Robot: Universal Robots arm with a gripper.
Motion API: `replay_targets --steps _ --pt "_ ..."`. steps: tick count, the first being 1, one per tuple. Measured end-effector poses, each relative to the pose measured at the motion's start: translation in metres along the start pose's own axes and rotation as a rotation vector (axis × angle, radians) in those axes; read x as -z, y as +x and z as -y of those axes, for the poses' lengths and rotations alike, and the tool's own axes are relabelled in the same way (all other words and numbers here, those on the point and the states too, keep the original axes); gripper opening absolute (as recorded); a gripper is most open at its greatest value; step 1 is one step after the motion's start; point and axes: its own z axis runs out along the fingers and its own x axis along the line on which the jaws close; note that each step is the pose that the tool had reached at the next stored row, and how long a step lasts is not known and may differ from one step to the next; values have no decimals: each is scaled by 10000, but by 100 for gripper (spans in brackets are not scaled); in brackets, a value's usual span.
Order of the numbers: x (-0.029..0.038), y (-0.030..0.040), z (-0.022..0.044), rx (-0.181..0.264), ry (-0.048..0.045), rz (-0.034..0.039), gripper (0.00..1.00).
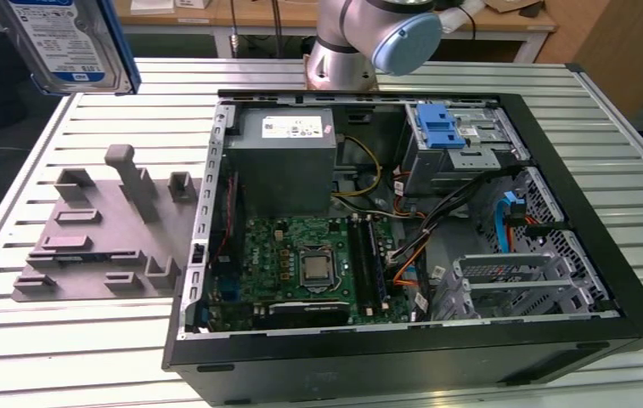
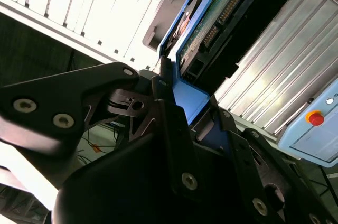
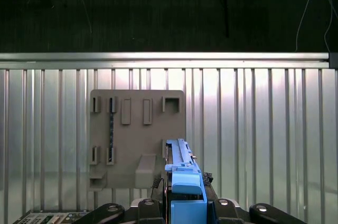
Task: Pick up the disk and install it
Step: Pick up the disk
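Observation:
The disk (image 1: 66, 42) hangs high above the table at the exterior view's left, label side facing the camera, with its blue bracket along the edges. In the second wrist view my gripper (image 2: 182, 110) is shut on the blue bracket of the disk (image 2: 211, 20), whose green circuit board side shows. The first wrist view sees the disk (image 3: 182, 179) edge-on between the black fingers (image 3: 145, 205), above the grey holder plate (image 3: 137, 139). The open computer case (image 1: 593, 212) lies on the table, and its drive cage with a blue latch (image 1: 452, 136) sits at the far corner.
The grey holder plate (image 1: 100, 229) with upright pegs lies beside the case at the exterior view's left. Inside the case are a power-supply box (image 1: 287, 161), a green motherboard (image 1: 304, 263) and loose cables (image 1: 412, 246). The arm's base (image 1: 367, 42) stands behind the case.

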Motion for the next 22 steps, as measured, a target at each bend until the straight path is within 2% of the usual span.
replay_targets --steps 19,21,22 --pt "0 -1 37 0 0 0 37" --pt "1 -2 84 0 0 0 37" --pt "1 -2 86 0 0 0 37"
